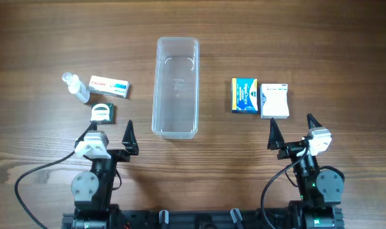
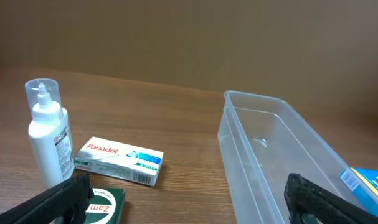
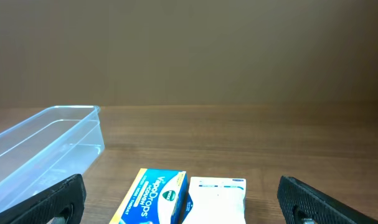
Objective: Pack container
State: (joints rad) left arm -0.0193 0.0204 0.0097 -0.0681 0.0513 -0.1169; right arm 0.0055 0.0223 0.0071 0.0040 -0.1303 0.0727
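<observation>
The container (image 1: 176,89), a long clear plastic tray, lies empty in the middle of the table; it also shows in the left wrist view (image 2: 269,155) and the right wrist view (image 3: 45,143). My left gripper (image 1: 109,132) stands open near the tray's left front corner, just in front of a green box (image 1: 102,113). Its view shows wide jaws (image 2: 185,202) with nothing held between them. My right gripper (image 1: 292,127) is open too, in front of a blue VapoDrops box (image 1: 245,95) and a white box (image 1: 275,100). Both boxes lie ahead of its spread fingers (image 3: 326,202).
Left of the tray stand a small white pump bottle (image 1: 75,87) and a white Panadol box (image 1: 109,86). The left wrist view shows the bottle (image 2: 47,134) upright, the Panadol box (image 2: 120,160) flat and the green box (image 2: 104,205) by the left finger.
</observation>
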